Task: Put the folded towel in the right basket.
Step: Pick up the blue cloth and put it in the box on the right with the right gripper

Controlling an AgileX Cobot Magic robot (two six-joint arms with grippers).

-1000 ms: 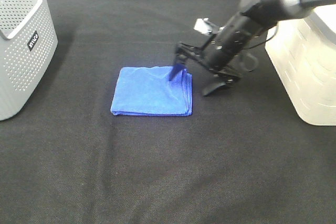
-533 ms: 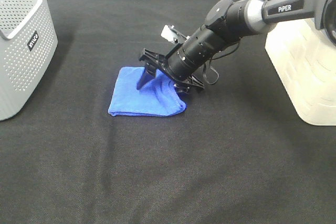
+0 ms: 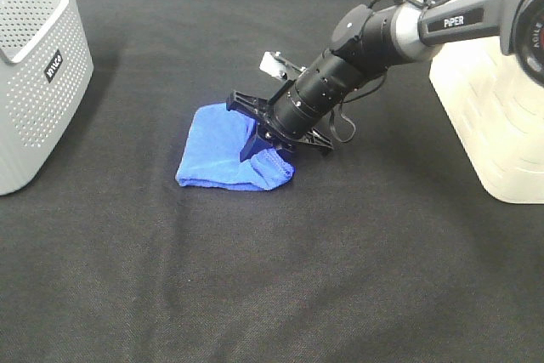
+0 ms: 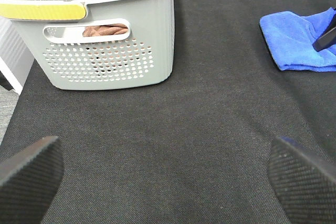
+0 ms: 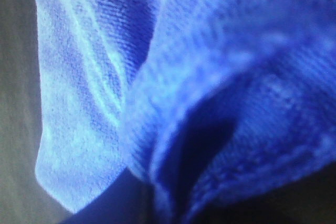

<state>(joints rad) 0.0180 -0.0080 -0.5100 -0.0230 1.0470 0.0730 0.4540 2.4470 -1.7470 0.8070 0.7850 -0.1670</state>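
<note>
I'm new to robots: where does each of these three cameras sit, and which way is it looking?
Exterior high: mounted above, looking down on the black table; shows the right arm at the blue towel.
Left wrist: on the left arm, facing the grey basket; the left gripper shows its fingertips.
Right wrist: close against the blue towel; no robot part clear.
All three share the blue towel.

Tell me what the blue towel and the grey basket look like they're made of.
Blue towel: soft cloth, likely microfibre or terry; matte, fuzzy nap and stitched hem close up. Grey basket: apparently rigid moulded plastic, smooth satin finish, with neat rows of holes.
</note>
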